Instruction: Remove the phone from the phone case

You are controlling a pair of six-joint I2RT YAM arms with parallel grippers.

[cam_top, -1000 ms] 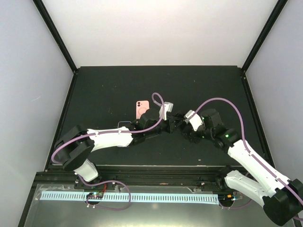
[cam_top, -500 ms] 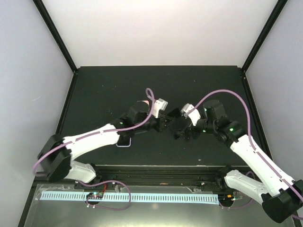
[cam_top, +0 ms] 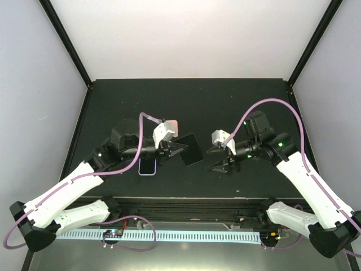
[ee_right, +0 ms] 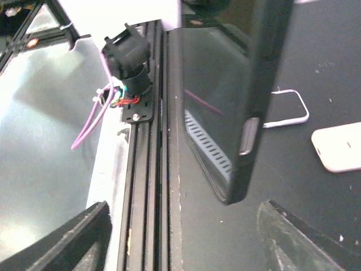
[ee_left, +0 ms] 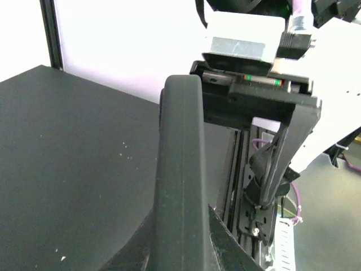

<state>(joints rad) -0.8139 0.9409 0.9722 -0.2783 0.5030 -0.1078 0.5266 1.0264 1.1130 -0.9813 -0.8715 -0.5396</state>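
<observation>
My left gripper [cam_top: 179, 150] is shut on the edge of a flat black phone [cam_top: 193, 150] and holds it tilted above the mat. The left wrist view shows the phone [ee_left: 180, 141] edge-on between my fingers [ee_left: 225, 240]. The salmon-pink phone lies on the mat just behind the left wrist, mostly hidden by it. In the right wrist view it shows as a pale slab [ee_right: 338, 148]. My right gripper [cam_top: 219, 160] is open and empty, a little to the right of the phone. It faces the phone's glossy face and side button [ee_right: 248, 135].
A thin pale-rimmed rectangular frame [cam_top: 148, 166] lies on the black mat [cam_top: 113, 107] below the left wrist, and it also shows in the right wrist view [ee_right: 287, 107]. Black rails [cam_top: 186, 203] run along the near edge. White walls enclose the back and sides.
The two grippers were together at the centre and have pulled apart. The left arm has swung left with the black phone. The right gripper has stayed about where it was, open.
</observation>
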